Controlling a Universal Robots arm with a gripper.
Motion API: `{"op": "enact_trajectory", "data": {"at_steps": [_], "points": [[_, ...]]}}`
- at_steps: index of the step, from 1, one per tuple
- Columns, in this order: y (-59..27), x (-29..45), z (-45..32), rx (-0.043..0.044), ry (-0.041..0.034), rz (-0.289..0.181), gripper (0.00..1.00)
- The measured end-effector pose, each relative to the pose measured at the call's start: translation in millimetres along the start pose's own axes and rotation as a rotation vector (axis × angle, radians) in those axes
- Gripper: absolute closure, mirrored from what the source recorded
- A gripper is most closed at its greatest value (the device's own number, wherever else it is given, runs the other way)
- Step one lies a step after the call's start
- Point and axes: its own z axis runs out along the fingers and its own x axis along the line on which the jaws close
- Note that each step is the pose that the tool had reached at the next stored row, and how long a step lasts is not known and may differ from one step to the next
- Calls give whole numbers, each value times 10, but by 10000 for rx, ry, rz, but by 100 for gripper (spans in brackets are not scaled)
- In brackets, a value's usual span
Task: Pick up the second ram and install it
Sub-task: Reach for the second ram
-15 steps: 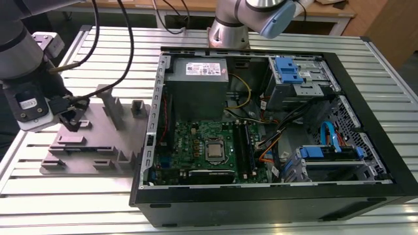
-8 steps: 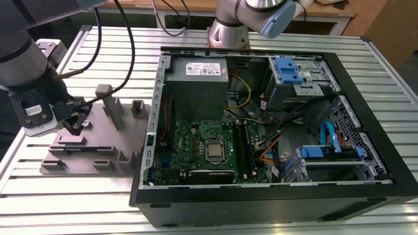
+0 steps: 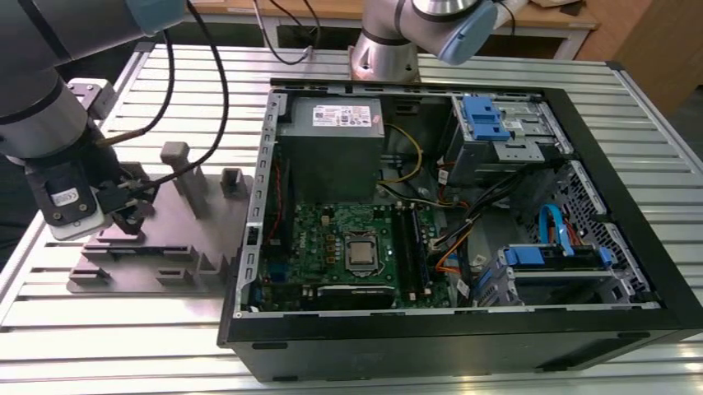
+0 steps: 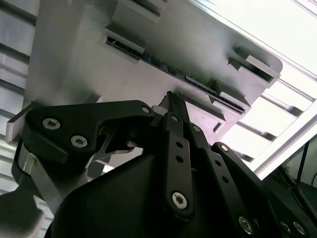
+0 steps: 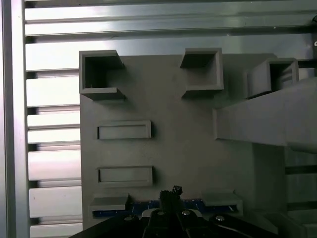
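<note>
The second ram (image 5: 208, 203) is a slim bluish board lying on edge between two grey blocks of the grey holder plate (image 5: 188, 139). In the second wrist view the ram (image 4: 153, 62) runs as a thin strip across the plate. My gripper (image 3: 123, 212) hangs low over the plate at the exterior view's left. Its black fingertips (image 5: 171, 194) are drawn together at the middle of the ram's length. In the second wrist view the gripper (image 4: 171, 99) tips stand just short of the strip. They do not pinch the board.
The open computer case (image 3: 615, 206) lies at the exterior view's right, with the motherboard (image 3: 329, 239), CPU socket (image 3: 361, 253) and memory slots (image 3: 409, 243) inside. Tall grey posts (image 3: 181, 177) rise from the holder plate near the gripper. A second arm's base (image 3: 384, 49) stands behind the case.
</note>
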Motion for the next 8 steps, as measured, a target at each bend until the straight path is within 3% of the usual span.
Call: {"op": "enact_trajectory", "data": {"at_steps": [8], "points": [[-22,2,144,1,15,0,86]]}}
